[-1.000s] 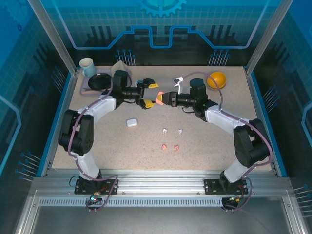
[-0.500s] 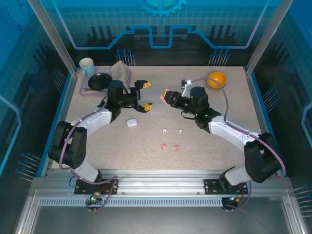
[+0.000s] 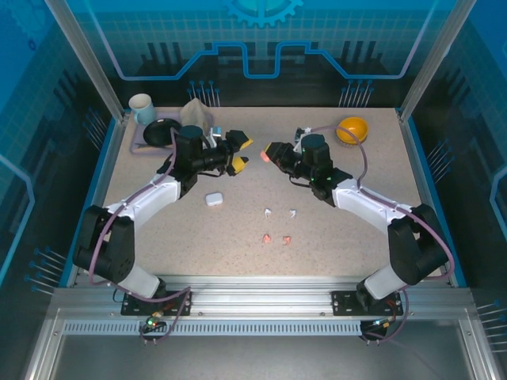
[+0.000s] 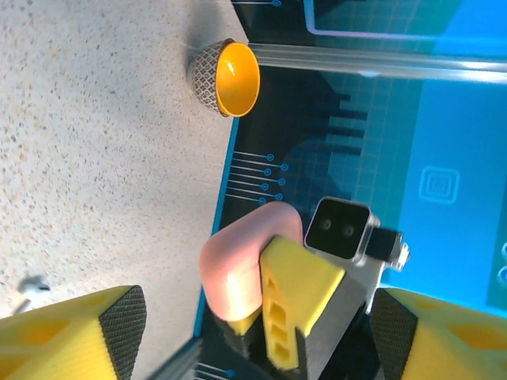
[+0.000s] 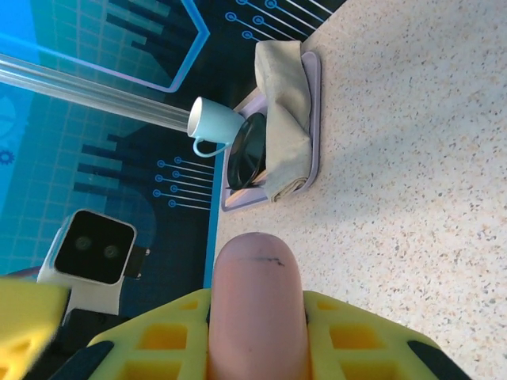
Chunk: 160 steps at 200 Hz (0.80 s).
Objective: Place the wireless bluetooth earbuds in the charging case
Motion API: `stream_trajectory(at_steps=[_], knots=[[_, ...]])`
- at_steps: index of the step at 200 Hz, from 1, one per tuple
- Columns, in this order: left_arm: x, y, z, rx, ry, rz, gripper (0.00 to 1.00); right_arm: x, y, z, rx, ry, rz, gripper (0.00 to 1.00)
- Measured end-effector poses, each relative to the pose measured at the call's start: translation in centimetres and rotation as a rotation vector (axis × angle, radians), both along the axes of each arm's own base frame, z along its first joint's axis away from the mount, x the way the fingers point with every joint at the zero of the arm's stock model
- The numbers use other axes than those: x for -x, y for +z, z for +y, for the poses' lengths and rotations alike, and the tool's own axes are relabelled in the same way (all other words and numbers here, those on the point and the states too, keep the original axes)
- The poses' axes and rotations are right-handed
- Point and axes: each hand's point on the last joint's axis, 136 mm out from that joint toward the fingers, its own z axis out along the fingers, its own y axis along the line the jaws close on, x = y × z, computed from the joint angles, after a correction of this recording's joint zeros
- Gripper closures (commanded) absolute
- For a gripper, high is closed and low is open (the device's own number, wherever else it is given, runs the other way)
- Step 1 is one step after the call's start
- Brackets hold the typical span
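Observation:
A salmon-pink charging case [image 3: 264, 155] hangs above the back of the table with my right gripper [image 3: 269, 152] shut on it. In the right wrist view the case [image 5: 255, 309] stands lid-closed between the yellow fingers [image 5: 360, 340]. My left gripper [image 3: 239, 153] faces it from the left, open. In the left wrist view the case [image 4: 242, 265] sits between that gripper's wide jaws, touching neither pad [image 4: 119, 324]. A white case [image 3: 213, 199] lies shut on the table. Two white earbuds [image 3: 269, 212] [image 3: 292, 213] and two pink earbuds [image 3: 268, 238] [image 3: 286, 240] lie loose nearer the front.
An orange bowl [image 3: 352, 128] stands at the back right. At the back left a tray [image 5: 315, 87] carries a folded cloth [image 3: 198, 115] and a black dish [image 3: 161, 131], with a pale mug [image 3: 142, 107] beside it.
Both grippers pulled apart half a second ago and have since closed in again. The left jaws have narrowed a little. The right still grips the pink case.

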Motion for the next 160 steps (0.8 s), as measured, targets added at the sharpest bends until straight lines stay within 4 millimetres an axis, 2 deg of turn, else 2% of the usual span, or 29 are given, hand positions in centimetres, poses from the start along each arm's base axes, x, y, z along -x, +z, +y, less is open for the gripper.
stream_trajectory(at_steps=[43,72,109,127,160], knots=[[1.9,-2.9,-0.7,-0.070,-0.073,-0.092,0.31,-0.1,-0.5,-0.5,-0.096,-0.024,0.126,0.85],[2.2,-1.5,-1.8,-0.045,-0.097,-0.187,0.35,-0.2,-0.1,-0.1,-0.166,-0.026,0.161,0.85],[1.3,0.7,-2.3,0.020,-0.065,-0.271,0.43,-0.6,0.3,0.2,-0.222,-0.035,0.173,0.85],[0.8,0.8,-2.3,0.043,-0.047,-0.279,0.44,-0.8,0.6,0.4,-0.246,-0.037,0.170,0.85],[0.5,-0.1,-2.5,0.069,-0.025,-0.250,0.47,-1.0,0.8,0.9,-0.286,-0.035,0.162,0.85]])
